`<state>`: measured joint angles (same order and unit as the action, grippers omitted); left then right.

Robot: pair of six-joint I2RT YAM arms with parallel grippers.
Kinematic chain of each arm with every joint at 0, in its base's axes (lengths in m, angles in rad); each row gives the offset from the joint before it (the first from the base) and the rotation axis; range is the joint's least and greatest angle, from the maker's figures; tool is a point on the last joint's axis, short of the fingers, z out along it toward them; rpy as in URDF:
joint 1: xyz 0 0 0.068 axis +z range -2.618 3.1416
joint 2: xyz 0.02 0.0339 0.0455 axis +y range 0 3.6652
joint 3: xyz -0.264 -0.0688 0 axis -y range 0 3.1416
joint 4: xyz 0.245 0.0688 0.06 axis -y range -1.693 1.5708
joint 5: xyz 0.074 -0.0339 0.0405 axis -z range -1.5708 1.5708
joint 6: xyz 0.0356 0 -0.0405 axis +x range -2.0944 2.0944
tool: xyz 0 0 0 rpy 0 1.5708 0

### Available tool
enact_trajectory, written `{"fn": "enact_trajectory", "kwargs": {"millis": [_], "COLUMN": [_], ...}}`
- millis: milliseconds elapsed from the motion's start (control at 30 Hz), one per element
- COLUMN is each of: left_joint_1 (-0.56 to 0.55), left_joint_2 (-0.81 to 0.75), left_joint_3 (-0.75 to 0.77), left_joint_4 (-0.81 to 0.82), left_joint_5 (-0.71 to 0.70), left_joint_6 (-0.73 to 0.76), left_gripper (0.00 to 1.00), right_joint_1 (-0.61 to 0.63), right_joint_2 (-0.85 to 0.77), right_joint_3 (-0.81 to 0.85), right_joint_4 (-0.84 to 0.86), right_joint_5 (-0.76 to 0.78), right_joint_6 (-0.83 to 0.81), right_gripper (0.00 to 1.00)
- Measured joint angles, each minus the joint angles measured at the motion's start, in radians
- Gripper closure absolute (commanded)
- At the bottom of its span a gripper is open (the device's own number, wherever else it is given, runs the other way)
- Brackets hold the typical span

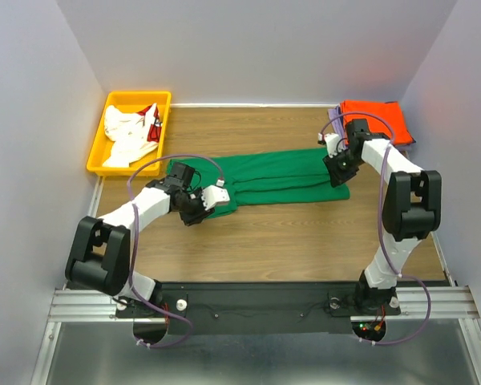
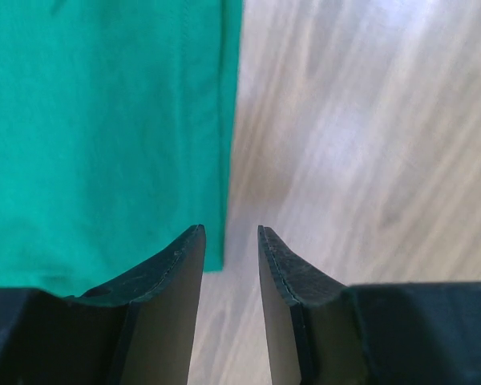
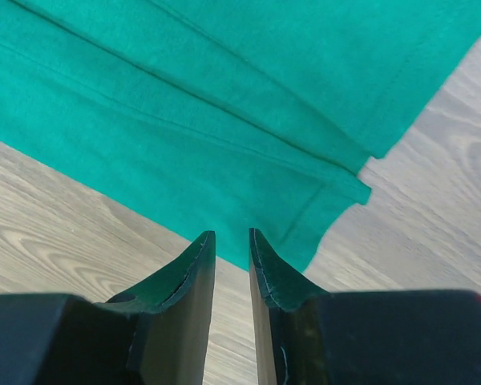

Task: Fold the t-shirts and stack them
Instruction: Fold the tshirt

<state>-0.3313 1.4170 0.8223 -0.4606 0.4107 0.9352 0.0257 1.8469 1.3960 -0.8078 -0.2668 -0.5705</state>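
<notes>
The green shirt lies flat as a long band, mostly folded lengthwise. One end is just in front of the bin and the rest stretches away from it across the table. An orange shirt sits folded well apart from the bin, at the far corner on the other side. White shirts with red are heaped inside the bin.

The left gripper hangs low over the band's end nearer the bin. Its jaws are narrowly parted with bare wood showing between them, and the shirt's side hem runs right at the gap. The right gripper is at the end farthest from the bin. Its jaws are parted a little less, with nothing between them, and the layered corner of the cloth is just ahead of its tips.

The step in hand looks like finishing the lengthwise fold of the green shirt at the end near the bin, with both arms set for a grasp not yet made. Next, the left gripper probably has to pinch the loose cloth at its end and take it toward the back. That cloth would then be laid back over the band, evenly enough that the band does not skew. Missing part of the loose cloth would leave the fold uneven.
</notes>
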Motion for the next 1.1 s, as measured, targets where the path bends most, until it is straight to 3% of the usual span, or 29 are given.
{"fn": "enact_trajectory", "kwargs": {"millis": [300, 333, 433, 467, 600, 733, 933, 1100], "left_joint_1": [-0.043, -0.043, -0.049, -0.049, -0.053, -0.043, 0.002, 0.043], "left_joint_2": [0.100, 0.104, 0.116, 0.121, 0.122, 0.121, 0.146, 0.311], "left_joint_3": [-0.026, -0.026, -0.019, -0.014, 0.000, 0.095, 0.368, 0.590], "left_joint_4": [0.163, 0.174, 0.189, 0.187, 0.147, 0.003, -0.069, -0.060], "left_joint_5": [-0.102, -0.108, -0.119, -0.121, -0.123, -0.096, -0.050, -0.023], "left_joint_6": [-0.026, -0.027, -0.022, -0.019, -0.001, 0.011, 0.011, 0.000], "left_gripper": [0.56, 0.61, 0.97, 1.00, 1.00, 1.00, 1.00, 1.00], "right_joint_1": [0.000, 0.000, 0.000, 0.000, 0.000, 0.000, 0.000, 0.000], "right_joint_2": [0.026, 0.026, 0.026, 0.026, 0.026, 0.026, 0.031, 0.060], "right_joint_3": [0.000, 0.000, 0.000, 0.000, 0.000, 0.004, 0.030, 0.074], "right_joint_4": [0.000, 0.000, 0.000, 0.000, 0.000, -0.001, -0.004, -0.003], "right_joint_5": [-0.008, -0.008, -0.007, -0.007, -0.004, 0.002, 0.014, 0.024], "right_joint_6": [0.019, 0.019, 0.018, 0.018, 0.018, 0.016, 0.010, 0.010], "right_gripper": [0.71, 0.71, 0.71, 0.71, 0.72, 0.71, 0.67, 0.58]}}
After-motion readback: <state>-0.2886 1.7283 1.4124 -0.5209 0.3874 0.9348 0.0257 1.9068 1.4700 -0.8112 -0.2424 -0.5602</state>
